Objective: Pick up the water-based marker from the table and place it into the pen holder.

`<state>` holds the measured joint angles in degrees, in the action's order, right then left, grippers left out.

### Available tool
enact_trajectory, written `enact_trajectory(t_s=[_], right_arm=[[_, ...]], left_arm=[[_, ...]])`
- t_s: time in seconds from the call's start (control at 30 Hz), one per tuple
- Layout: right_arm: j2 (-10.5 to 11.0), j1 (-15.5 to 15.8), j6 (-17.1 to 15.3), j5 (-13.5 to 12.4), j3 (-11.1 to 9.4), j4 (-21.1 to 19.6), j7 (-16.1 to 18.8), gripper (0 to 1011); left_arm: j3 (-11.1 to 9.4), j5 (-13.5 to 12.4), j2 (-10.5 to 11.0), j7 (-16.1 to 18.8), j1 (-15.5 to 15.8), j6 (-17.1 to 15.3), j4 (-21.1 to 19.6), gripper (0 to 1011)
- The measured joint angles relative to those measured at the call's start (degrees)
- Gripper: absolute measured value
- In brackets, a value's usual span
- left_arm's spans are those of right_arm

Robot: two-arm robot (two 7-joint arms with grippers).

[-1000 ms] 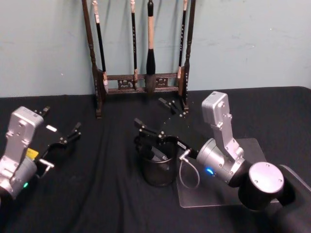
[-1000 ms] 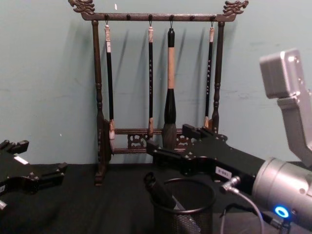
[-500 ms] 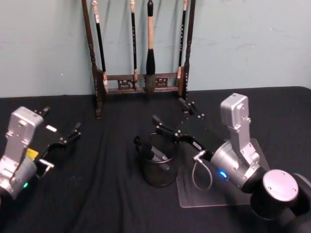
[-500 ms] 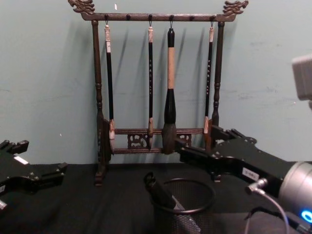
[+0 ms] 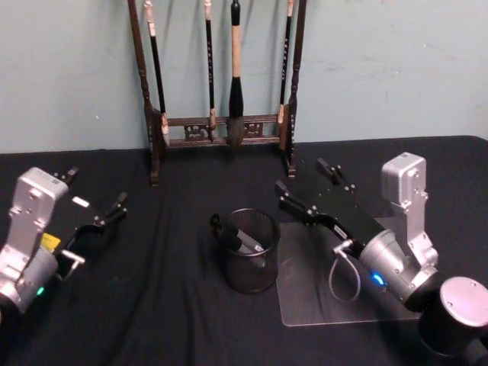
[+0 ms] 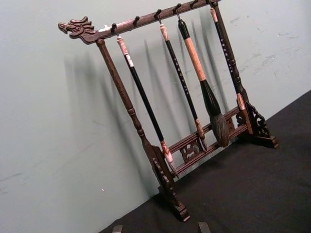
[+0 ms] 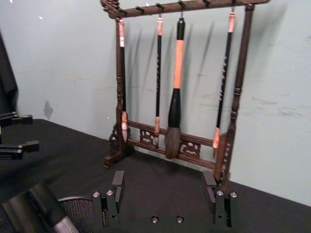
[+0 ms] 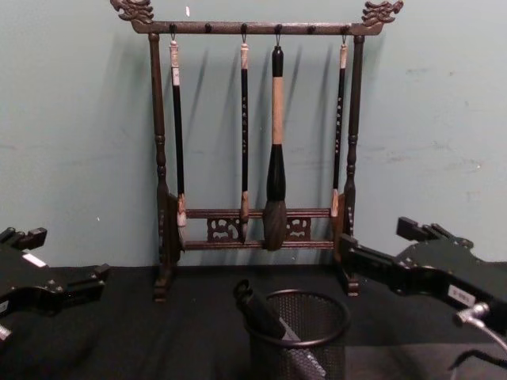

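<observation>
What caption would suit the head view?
Marker resting in the pen holder; open right hand beside it.

We see the black marker (image 8: 264,314) leaning inside the round mesh pen holder (image 8: 299,340) on our dark table (image 8: 142,340), the tall wooden brush rack (image 8: 257,150) behind it, our left gripper (image 8: 59,265) wide open, and our right gripper (image 8: 376,245) empty and open.

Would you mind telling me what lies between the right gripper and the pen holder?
Nothing: in the head view, bare black cloth separates the open right gripper from the pen holder.
</observation>
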<state>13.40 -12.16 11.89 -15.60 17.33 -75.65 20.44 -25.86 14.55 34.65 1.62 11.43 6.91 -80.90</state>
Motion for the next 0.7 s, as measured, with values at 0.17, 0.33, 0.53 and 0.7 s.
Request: enact_trajectory(t_s=[0.17, 0.33, 0.53, 0.7], right_arm=[[0.44, 0.81, -0.15, 0.02, -1.12, 0.04, -0.36, 1002], [0.69, 1.36, 0.08, 0.29, -1.77, 0.54, -0.48, 1002], [0.7, 1.67, 0.77, 0.72, -2.37, 2.05, -0.49, 1002], [0.43, 1.66, 1.27, 1.13, -2.65, 3.33, -0.45, 1002]], left_arm=[[0.0, 0.0, 0.0, 0.0, 0.0, 0.0, 0.0, 1009], [0.0, 0.0, 0.0, 0.0, 0.0, 0.0, 0.0, 1009], [0.0, -0.01, 0.0, 0.0, 0.0, 0.0, 0.0, 1009], [0.0, 0.0, 0.0, 0.0, 0.0, 0.0, 0.0, 1009]])
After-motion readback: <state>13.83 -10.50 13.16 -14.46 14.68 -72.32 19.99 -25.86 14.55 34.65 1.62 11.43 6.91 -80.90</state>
